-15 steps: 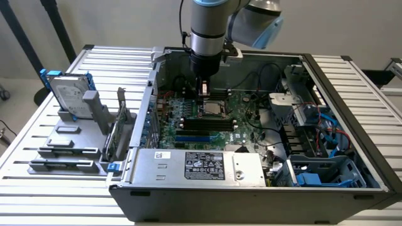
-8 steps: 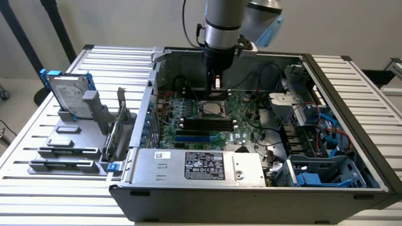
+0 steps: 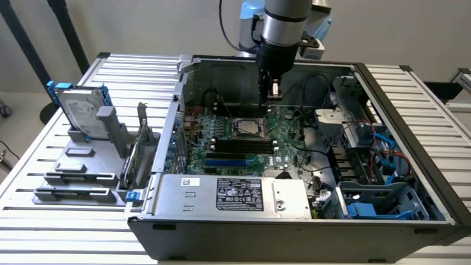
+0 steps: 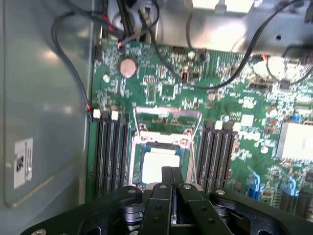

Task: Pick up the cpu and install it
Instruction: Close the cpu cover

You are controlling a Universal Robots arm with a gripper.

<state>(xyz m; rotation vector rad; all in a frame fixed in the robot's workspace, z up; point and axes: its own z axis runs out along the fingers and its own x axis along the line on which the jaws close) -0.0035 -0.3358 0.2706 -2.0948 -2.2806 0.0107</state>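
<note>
Hand (image 4: 172,171) (image 3: 271,97): fingers pressed together, gripping nothing; tips hang above the socket (image 4: 135,156), apart from it.
Cpu (image 4: 157,164) (image 3: 247,128): lying flat inside the socket, pale top up, directly below the hand.
Memory slots (image 4: 110,152): dark rows flanking the socket.
Pose: hand points straight down; arm (image 3: 283,22) upright above the socket, over the open computer case (image 3: 294,234) on the bench (image 3: 66,221).

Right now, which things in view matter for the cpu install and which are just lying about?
Job: cpu, in the socket frame; gripper, shut, above it.
Lying about: hard drive, outside the case; power supply.
</note>
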